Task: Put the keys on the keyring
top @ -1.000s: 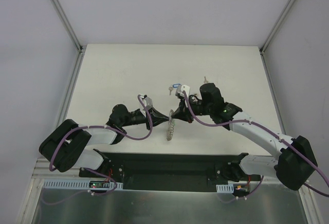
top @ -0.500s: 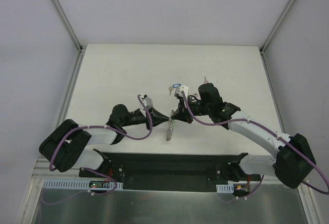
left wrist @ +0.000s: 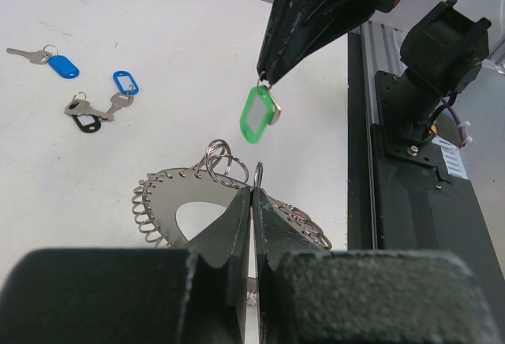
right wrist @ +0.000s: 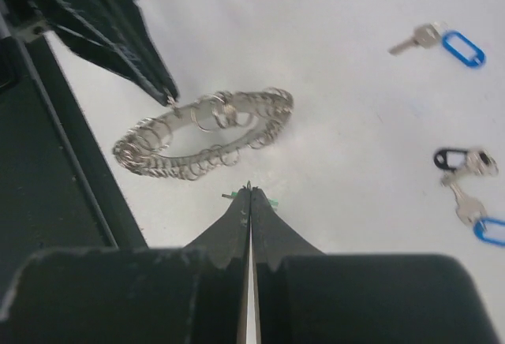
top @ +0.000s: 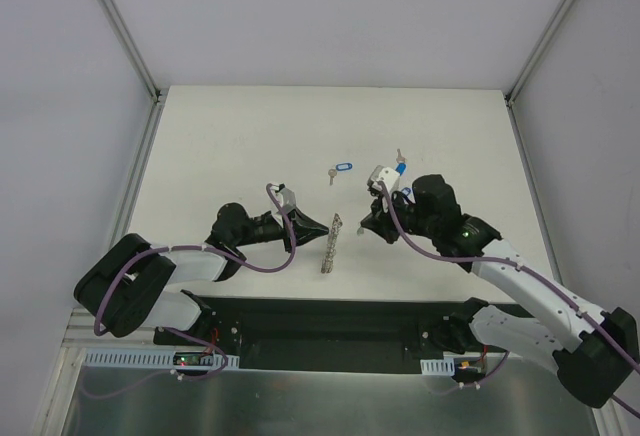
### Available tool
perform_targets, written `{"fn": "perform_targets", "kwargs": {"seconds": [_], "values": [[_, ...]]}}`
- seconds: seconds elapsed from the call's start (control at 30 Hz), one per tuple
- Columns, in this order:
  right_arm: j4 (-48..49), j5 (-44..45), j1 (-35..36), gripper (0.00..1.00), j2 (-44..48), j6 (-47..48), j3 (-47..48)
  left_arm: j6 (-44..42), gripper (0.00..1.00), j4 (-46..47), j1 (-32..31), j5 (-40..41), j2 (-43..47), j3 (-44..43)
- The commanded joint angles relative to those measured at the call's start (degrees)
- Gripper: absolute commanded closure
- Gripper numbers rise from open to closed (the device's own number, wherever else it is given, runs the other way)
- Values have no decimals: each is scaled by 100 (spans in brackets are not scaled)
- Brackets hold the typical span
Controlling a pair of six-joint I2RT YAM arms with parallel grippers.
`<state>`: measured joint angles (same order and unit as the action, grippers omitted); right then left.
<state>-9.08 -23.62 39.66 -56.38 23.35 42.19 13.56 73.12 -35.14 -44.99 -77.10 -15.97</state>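
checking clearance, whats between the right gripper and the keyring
The green-tagged key hangs from the right gripper; beyond it, bare table to the keyring, per both wrist views.

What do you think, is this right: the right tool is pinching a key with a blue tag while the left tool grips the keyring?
Not quite. The right tool is pinching a green-tagged key, not a blue-tagged one, as the left wrist view shows. The rest holds: the left tool grips the keyring.
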Motion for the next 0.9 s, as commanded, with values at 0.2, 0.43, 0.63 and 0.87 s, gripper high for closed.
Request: {"fn": "perform_targets", "kwargs": {"seconds": [0.2, 0.43, 0.63, 0.87], "values": [[-1771, 2325, -476, 99, 382, -1183, -194, 349, 100, 2109, 51, -221, 46, -73], [-2308, 2730, -644, 99, -354, -1457, 87, 367, 100, 2206, 94, -80, 134, 41], [-1721, 2450, -644, 99, -1532, -1474, 263, -11, 100, 1679, 139, 17, 415, 137], [-982, 2414, -600, 99, -2570, -1501, 605, -257, 100, 1143, 165, 69, 801, 217]]}}
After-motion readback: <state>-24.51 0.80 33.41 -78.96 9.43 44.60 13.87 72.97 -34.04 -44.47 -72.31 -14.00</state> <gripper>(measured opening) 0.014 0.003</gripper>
